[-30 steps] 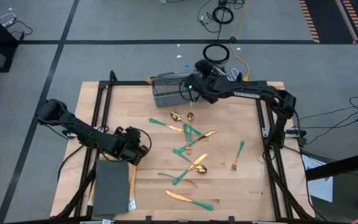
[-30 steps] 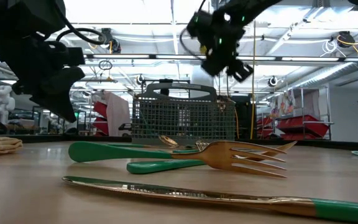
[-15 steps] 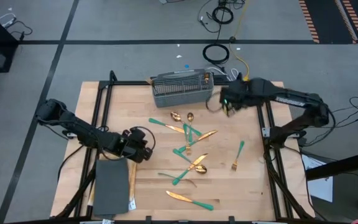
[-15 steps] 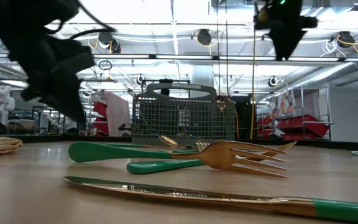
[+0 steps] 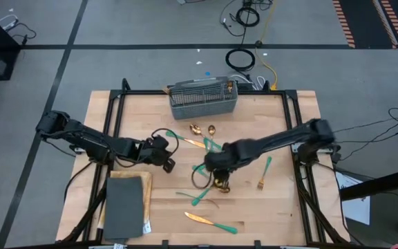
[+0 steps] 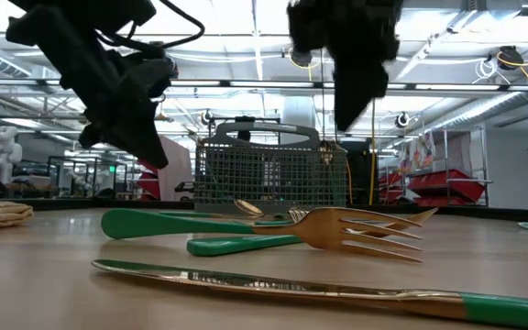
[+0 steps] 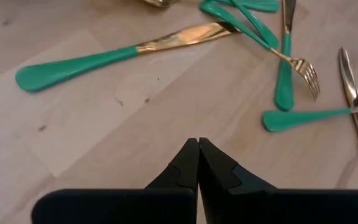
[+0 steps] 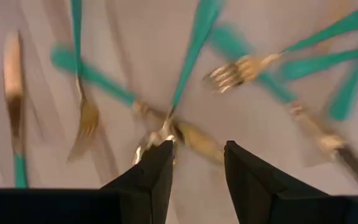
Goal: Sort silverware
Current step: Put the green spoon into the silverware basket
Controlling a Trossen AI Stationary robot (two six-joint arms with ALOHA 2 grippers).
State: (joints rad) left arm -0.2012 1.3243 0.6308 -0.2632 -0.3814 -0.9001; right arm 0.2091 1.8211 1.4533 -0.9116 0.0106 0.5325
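Observation:
The silverware, gold heads on teal handles, lies scattered over the middle of the wooden table (image 5: 275, 207): a crossed pile (image 5: 209, 149), a fork (image 5: 264, 171) off to the right and a knife (image 5: 213, 221) near the front. My right gripper (image 5: 216, 173) hangs open above the pile, and its wrist view shows its open fingers (image 8: 197, 149) over a fork and spoon heads. My left gripper (image 5: 169, 164) is shut, just left of the pile over bare wood (image 7: 197, 142), with a teal-handled knife (image 7: 104, 59) beyond it.
A grey wire mesh basket (image 5: 202, 100) stands at the far edge with a few gold pieces upright in its right end. A dark grey slab (image 5: 124, 211) lies at the near left. The black frame rails (image 5: 112, 111) run along the table's sides.
My right gripper has swung away from the basket, out toward the table's right edge and then down to the pile in the middle. My left gripper has gone from beside the slab toward the far right, nearer the pile, and has tipped. The silverware lies as before.

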